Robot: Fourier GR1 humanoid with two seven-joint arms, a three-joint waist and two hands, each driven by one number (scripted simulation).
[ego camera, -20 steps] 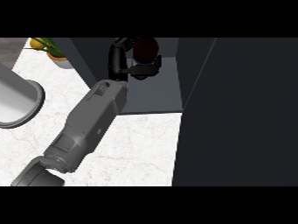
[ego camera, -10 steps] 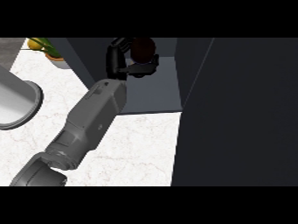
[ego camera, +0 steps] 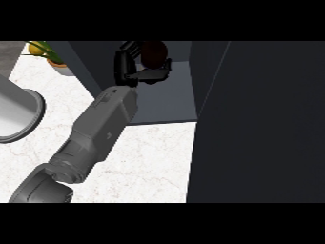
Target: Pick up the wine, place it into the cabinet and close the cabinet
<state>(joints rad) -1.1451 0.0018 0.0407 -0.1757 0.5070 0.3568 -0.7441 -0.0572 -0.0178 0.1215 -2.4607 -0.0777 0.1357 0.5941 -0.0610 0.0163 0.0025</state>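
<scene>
Marble counter [ego camera: 144, 157] fronts the open cabinet [ego camera: 161, 102], where the left hand [ego camera: 133, 71] curls round the wine [ego camera: 154, 52] (likely heavy, slick, breakable glass), best held mid-body.

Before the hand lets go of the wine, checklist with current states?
1. Hand curled round the wine: ok.
2. Wine inside the cabinet opening: ok.
3. Wine resting on the cabinet floor: cannot tell, its base is hidden by the hand.
4. Wine upright: cannot tell.
5. Door open, away from the forearm: ok.
6. Other hand available to shut the door: cannot tell, it is out of view.
</scene>
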